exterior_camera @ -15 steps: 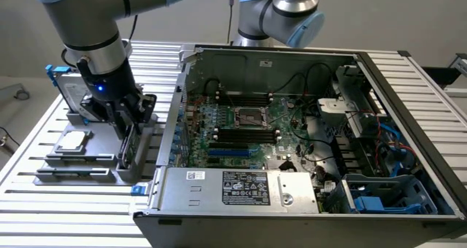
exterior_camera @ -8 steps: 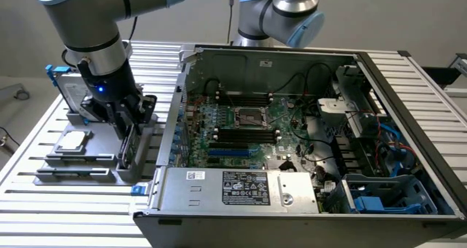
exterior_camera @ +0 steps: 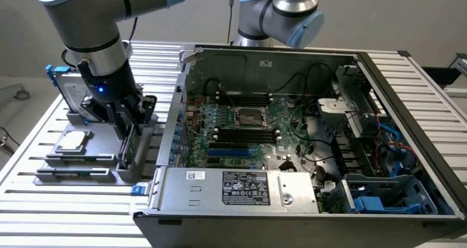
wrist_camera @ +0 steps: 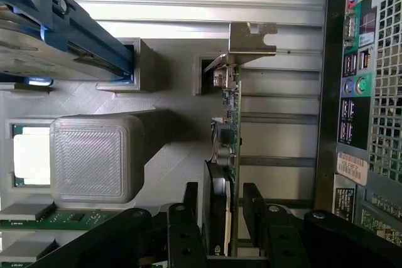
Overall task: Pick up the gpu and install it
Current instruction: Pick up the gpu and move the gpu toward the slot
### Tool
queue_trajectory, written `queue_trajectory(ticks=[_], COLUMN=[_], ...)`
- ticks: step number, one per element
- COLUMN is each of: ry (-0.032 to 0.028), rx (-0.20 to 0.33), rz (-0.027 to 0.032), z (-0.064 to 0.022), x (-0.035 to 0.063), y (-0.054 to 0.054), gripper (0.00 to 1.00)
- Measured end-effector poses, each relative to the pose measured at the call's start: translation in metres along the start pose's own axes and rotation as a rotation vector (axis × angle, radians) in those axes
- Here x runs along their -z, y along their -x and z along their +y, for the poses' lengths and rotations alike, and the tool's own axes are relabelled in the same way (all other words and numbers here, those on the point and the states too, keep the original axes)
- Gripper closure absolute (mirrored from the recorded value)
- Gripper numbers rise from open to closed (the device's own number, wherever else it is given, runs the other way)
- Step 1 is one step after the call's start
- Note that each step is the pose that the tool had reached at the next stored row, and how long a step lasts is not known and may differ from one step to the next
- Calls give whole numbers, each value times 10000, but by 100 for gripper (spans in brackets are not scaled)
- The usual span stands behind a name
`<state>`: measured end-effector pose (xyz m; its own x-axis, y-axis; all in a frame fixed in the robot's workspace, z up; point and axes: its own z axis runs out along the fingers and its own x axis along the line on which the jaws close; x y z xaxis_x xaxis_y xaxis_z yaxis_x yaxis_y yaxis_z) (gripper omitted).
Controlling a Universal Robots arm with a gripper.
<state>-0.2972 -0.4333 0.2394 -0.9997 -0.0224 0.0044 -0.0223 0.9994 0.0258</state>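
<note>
Green board on one face and black shroud on the other, the gpu [wrist_camera: 227, 130] stands on its edge in a slot of the grey printed holder [wrist_camera: 169, 149]. Its silver end bracket [wrist_camera: 251, 39] is at the end away from the arm. From where I stand, the end effector [exterior_camera: 128, 130] is lowered right over the card [exterior_camera: 126, 152] at the exterior view's left, beside the open computer case [exterior_camera: 408, 95]. Through the wrist view the end effector [wrist_camera: 221, 187] is spread. One black finger [wrist_camera: 188, 218] sits close against the shroud side and the other stands a little off the board side, so the card lies between them but is not pinched. The holder rests on the slatted metal table [exterior_camera: 58, 210]. It also carries a silver hard drive in a blue frame [exterior_camera: 69, 87] and a small square silver chip [exterior_camera: 73, 140], both on the side of the gpu away from the case. Inside the case the motherboard [exterior_camera: 241, 128] lies exposed.
</note>
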Motion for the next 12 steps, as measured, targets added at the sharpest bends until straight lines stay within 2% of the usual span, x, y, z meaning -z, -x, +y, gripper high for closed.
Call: queue_trajectory(ticks=[4,5,9,11,12], ry=[-13,-15,-16,-17,-16], rx=[2,0,0,0,0], rz=[-1,-1,0,1,0], z=[0,0,0,0,0], x=[-1,-1,0,0,0], y=[1,0,0,0,0], gripper=[60,67,67,69,74])
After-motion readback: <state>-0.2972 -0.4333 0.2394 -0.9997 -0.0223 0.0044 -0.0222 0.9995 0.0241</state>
